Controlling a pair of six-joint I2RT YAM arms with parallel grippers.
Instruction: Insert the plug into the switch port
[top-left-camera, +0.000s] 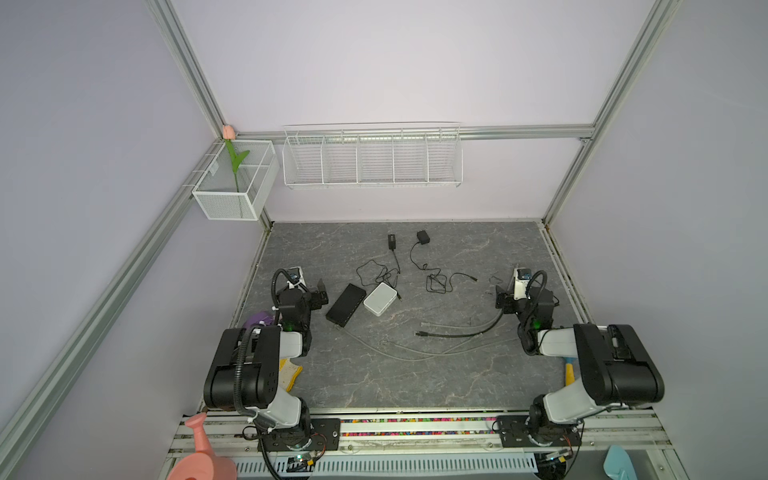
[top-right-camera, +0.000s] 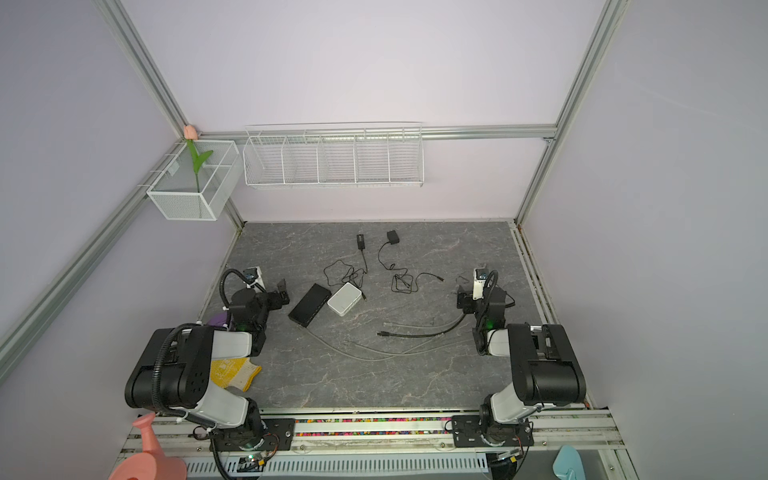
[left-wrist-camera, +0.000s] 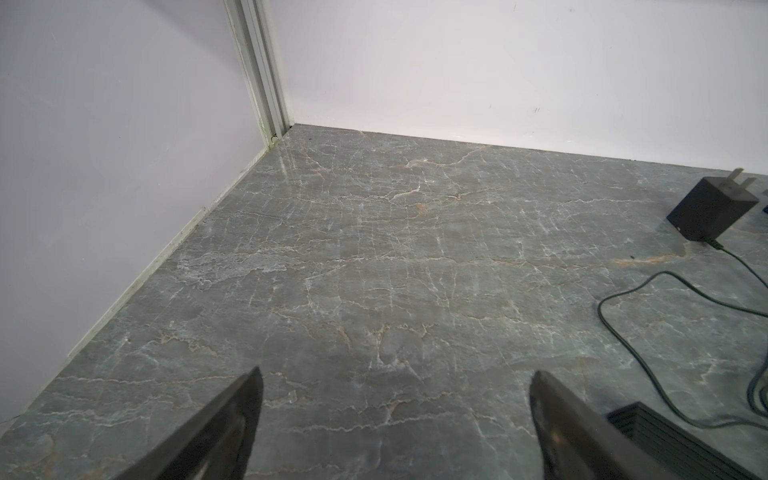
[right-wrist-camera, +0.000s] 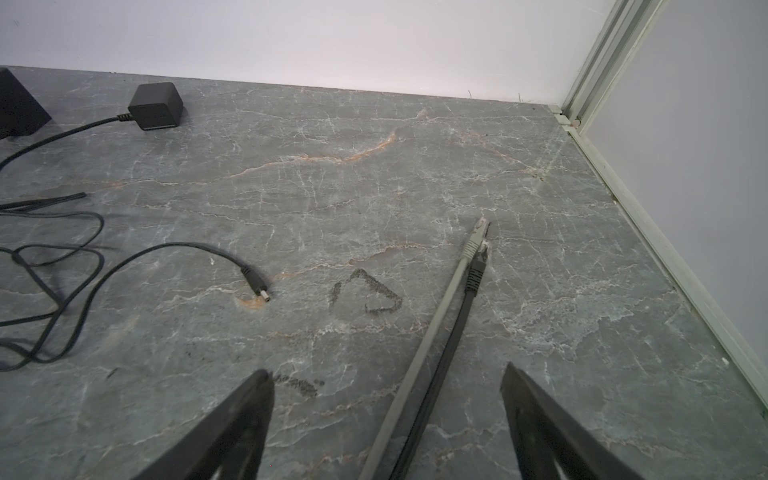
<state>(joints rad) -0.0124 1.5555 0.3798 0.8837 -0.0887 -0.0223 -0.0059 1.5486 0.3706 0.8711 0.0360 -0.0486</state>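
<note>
A flat black switch (top-left-camera: 345, 304) lies left of centre beside a small white box (top-left-camera: 380, 298) in both top views; its corner (left-wrist-camera: 673, 440) shows in the left wrist view. My left gripper (top-left-camera: 320, 291) (left-wrist-camera: 397, 372) stands open just left of it over bare table. Ahead of my open right gripper (top-left-camera: 500, 291) (right-wrist-camera: 386, 369), a grey cable's plug (right-wrist-camera: 478, 232) and a black cable's plug (right-wrist-camera: 478, 266) lie side by side, and both cables run between the fingers on the table. A loose barrel plug (right-wrist-camera: 257, 286) lies to the side.
Two black power adapters (top-left-camera: 391, 241) (top-left-camera: 423, 237) with tangled thin leads lie toward the back. The black cable's other end (top-left-camera: 417, 333) and grey cables cross mid-table. Wire baskets (top-left-camera: 372, 156) hang on the back wall. A yellow cloth (top-right-camera: 232, 372) lies under the left arm.
</note>
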